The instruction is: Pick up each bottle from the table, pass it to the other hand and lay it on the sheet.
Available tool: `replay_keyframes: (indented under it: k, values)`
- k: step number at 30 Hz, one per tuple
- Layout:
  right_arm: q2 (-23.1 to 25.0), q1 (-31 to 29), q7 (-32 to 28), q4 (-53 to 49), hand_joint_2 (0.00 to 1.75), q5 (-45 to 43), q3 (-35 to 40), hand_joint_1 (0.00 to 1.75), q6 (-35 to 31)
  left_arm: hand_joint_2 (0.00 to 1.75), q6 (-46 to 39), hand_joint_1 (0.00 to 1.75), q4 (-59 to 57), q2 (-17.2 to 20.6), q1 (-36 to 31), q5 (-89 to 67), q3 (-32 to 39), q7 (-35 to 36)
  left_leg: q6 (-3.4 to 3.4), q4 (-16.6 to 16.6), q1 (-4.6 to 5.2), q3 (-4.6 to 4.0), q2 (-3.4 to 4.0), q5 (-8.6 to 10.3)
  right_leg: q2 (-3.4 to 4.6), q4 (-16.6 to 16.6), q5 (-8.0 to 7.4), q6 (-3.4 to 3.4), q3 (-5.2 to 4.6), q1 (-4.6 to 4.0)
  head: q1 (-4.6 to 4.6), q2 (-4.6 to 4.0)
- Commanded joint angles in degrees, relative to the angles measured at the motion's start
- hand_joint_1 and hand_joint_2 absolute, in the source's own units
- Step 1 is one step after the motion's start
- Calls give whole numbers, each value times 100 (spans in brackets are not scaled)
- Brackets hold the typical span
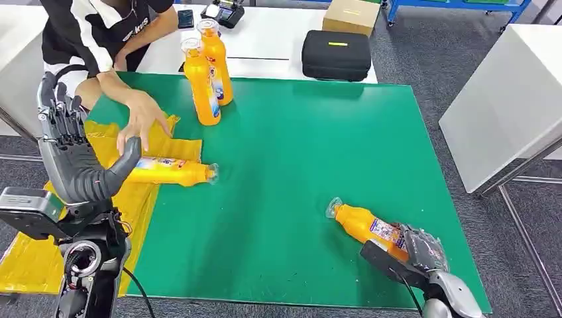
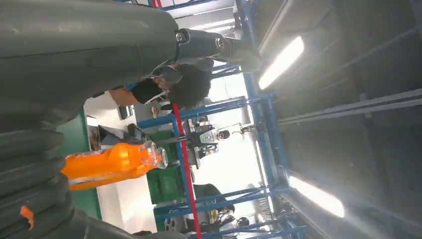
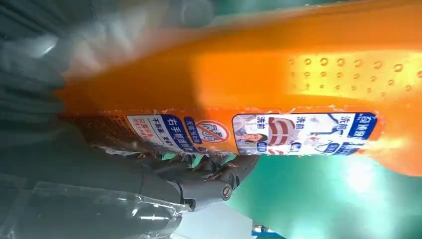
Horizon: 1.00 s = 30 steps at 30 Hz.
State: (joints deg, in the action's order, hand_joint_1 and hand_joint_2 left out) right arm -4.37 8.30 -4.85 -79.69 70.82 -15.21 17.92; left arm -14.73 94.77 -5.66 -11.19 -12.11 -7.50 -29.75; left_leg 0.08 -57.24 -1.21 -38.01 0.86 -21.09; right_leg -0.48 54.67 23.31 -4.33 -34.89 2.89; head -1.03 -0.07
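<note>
Head view. Nearest the camera, at 9 o'clock, the left hand (image 1: pixel 76 149) is raised, palm up, fingers apart and holding nothing; its thumb tip lies close against the base end of a bottle on the sheet, and contact cannot be judged.

At 5 o'clock the right hand (image 1: pixel 424 250) is closed around the base of a lying bottle (image 1: pixel 368 225) on the green worktop (image 1: pixel 298 152). That bottle's long axis runs from the hand toward 10 o'clock, cap leading. Whether it is lifted clear of the worktop cannot be told.

Count: four orange bottles. Two standing bottles (image 1: pixel 209 73) are at 12 o'clock, touching or nearly so. One bottle on the sheet (image 1: pixel 169 171) lies at 9 o'clock, its cap end overhanging onto the green. The fourth is the one in the right hand. One yellow sheet (image 1: pixel 26 258) lies at the worktop's left edge, and a person's hand (image 1: pixel 140 119) is over it.

Judgement: no handover is under way. The left hand is the nearer to the sheet.

Left wrist view. The standing pair shows as orange with clear caps (image 2: pixel 149 155), beyond the hand's dark fingers (image 2: pixel 30 164).

Right wrist view. The held bottle's label (image 3: pixel 259 132) is visible, with dark fingers (image 3: pixel 199 181) wrapped beneath it and green worktop beyond.
</note>
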Motion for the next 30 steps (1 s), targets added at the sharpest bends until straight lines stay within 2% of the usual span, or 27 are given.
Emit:
replay_keyframes:
  k: [1, 5, 9, 10, 12, 13, 16, 19, 20, 21, 24, 26, 29, 30]
  values:
    - [372, -176, -207, 472, 175, 147, -267, 175, -383, 175, 2, 0, -182, 13, -28, -62, 115, 61, 1, 4, -7, 22, -5, -6, 0, -7, 4, 29, 23, -10, 0, 0]
    - [396, -168, -239, 368, 175, 160, -274, 175, -507, 175, 0, 0, -158, 6, -10, -67, 121, 62, 2, 4, -5, 25, -2, -9, 5, -4, 6, 34, 27, -9, 0, 0]
    - [750, -263, -843, -319, 175, -230, -364, 175, -1576, 175, 110, 0, -37, -15, 112, -81, 172, 58, 5, 2, -4, 28, 3, -8, 11, 0, 5, 40, 27, -8, 0, 0]
    - [793, -287, -914, -409, 175, -341, -366, 175, -1676, 175, 141, 0, -27, -20, 121, -76, 171, 56, 15, 0, -2, 31, 11, -7, 20, 5, 7, 47, 27, -6, 0, 0]
    - [893, -279, -1102, -706, 175, -574, -343, 175, -2040, 175, 303, 0, -100, -19, 72, -42, 81, 120, 17, 1, 2, -14, 6, 12, 12, 5, -17, 11, -5, -1, -2, 0]
    - [915, -274, -1187, -773, 175, -676, -321, 175, -2169, 175, 387, 0, -145, -22, 28, -24, 31, 161, 17, -3, 0, 5, 9, -1, 18, 10, -6, 27, 10, -4, -2, 0]
    - [1112, -357, -1298, -925, 175, -904, -358, 175, -3163, 175, 651, 0, -280, -46, -84, 164, -113, 285, 19, -1, 0, -9, -7, 11, -2, 5, -8, 12, 2, -3, 0, 0]
    - [1217, -425, -1492, -1028, 175, -1524, -240, 175, -3731, 175, 868, 0, -423, -37, -180, 244, -316, 490, 18, -1, 0, -10, -4, 7, 1, 5, -4, 9, 1, -2, 0, 0]
    - [1225, -445, -1541, -1039, 175, -1676, -185, 175, -3814, 175, 923, 0, -460, -41, -203, 278, -361, 528, 19, -6, -1, 4, -5, -3, 3, 10, 5, 22, 16, -4, 0, 0]
    - [1262, -473, -1660, -1065, 175, -1984, -152, 175, -3950, 175, 1011, 0, -519, -16, -239, 299, -442, 589, 18, 0, 1, -16, -6, 10, -2, 5, -5, 7, -4, -1, 0, 0]
    - [1268, -488, -1658, -1061, 175, -1976, -133, 175, -3946, 175, 1009, 0, -525, -38, -243, 297, -459, 586, 17, -4, -2, 2, -9, -3, -1, 7, 5, 23, 13, -5, 0, 0]
    - [1268, -488, -1658, -1061, 175, -1976, -133, 175, -3946, 175, 1009, 0, -525, -38, -243, 297, -459, 586, 14, 1, -1, -15, -7, 6, -1, 3, -5, 8, -4, -2, 0, 0]
    - [1273, -631, -2064, -986, 175, -2700, 14, 175, -4315, 175, 1329, 0, -715, 69, -340, 530, -676, 765, 13, -2, -3, 8, -6, -6, 5, 6, 4, 25, 17, -7, 0, 0]
    - [1277, -691, -2109, -955, 175, -2882, 84, 175, -4277, 175, 1385, 0, -773, 78, -370, 602, -739, 780, 13, 2, 0, -13, -8, 5, 0, 2, -5, 9, -3, -3, -2, 0]
